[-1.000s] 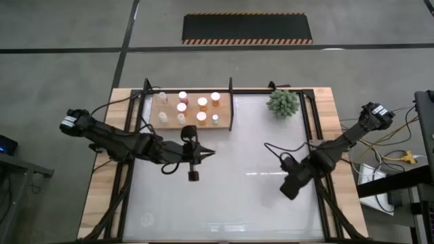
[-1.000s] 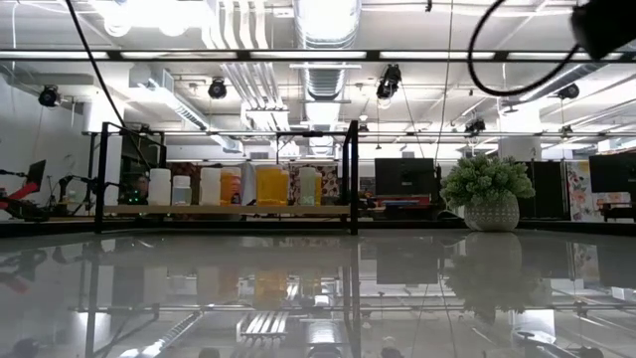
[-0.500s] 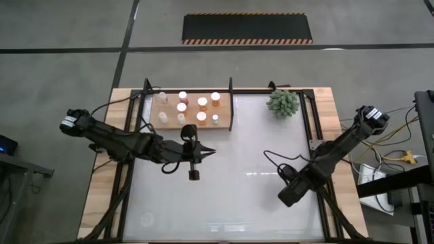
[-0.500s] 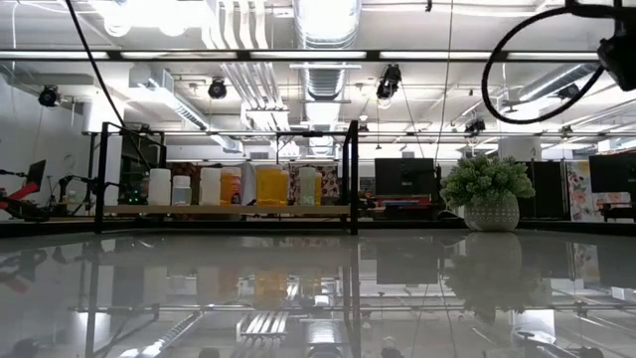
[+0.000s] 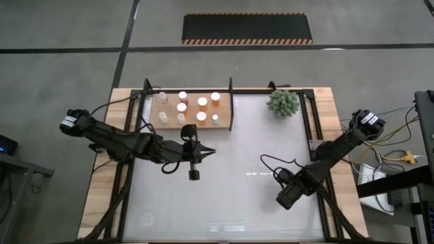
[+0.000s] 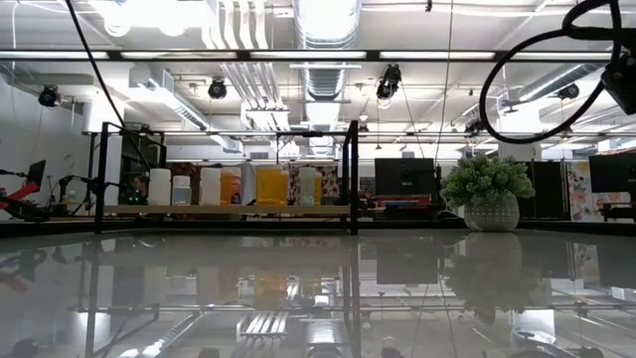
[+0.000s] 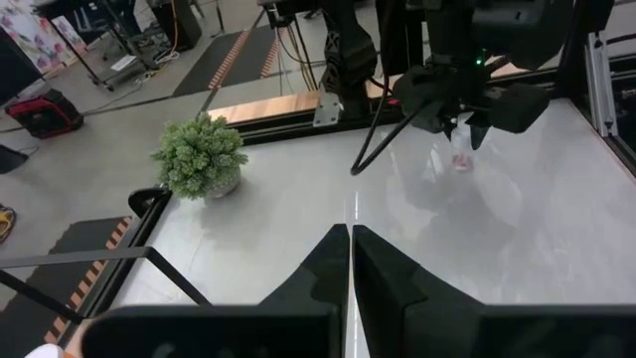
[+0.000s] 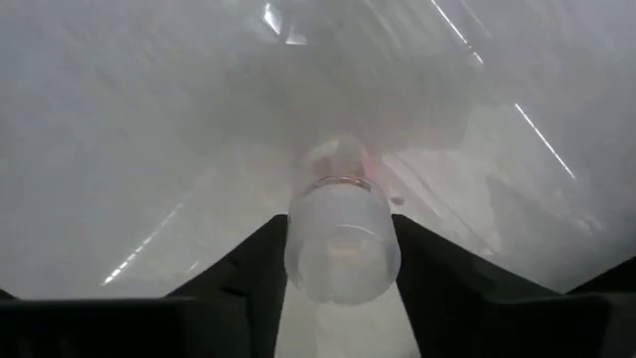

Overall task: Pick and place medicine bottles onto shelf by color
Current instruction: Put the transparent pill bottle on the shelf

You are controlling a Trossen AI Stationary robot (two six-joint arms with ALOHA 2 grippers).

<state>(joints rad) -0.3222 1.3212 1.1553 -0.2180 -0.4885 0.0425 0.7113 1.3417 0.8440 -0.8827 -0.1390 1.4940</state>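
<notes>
**Right gripper holds a bottle low over the table; left arm waits by the shelf**

High view: the left arm stretches in from the table's left edge, its gripper (image 5: 205, 153) pointing right, just in front of the shelf (image 5: 224, 112). The shelf is a flat light-brown wooden board with black frame bars, at the table's far left; bottles (image 5: 202, 102) with pale round caps stand on it in about three rows. The right arm reaches diagonally from the right edge, bent down over the glossy white table (image 5: 230, 196), and its gripper is hidden under the wrist. A spiky green plant (image 5: 283, 102) sits at the far edge.

Low view: the bottles (image 6: 269, 186) line the shelf (image 6: 224, 210), white ones to the left, orange ones in the middle. The plant (image 6: 489, 193) stands in a round pale pot.

Left wrist view: the left gripper (image 7: 351, 261) has its dark, tapered fingers pressed together with nothing between them. Beyond it the right arm hangs over the table with a small pale bottle (image 7: 462, 157) below.

Right wrist view: the right gripper (image 8: 342, 261) is clamped on a cylindrical bottle (image 8: 343, 237), translucent with a frosted cap and a reddish tint beyond it, just above the shiny tabletop.
</notes>
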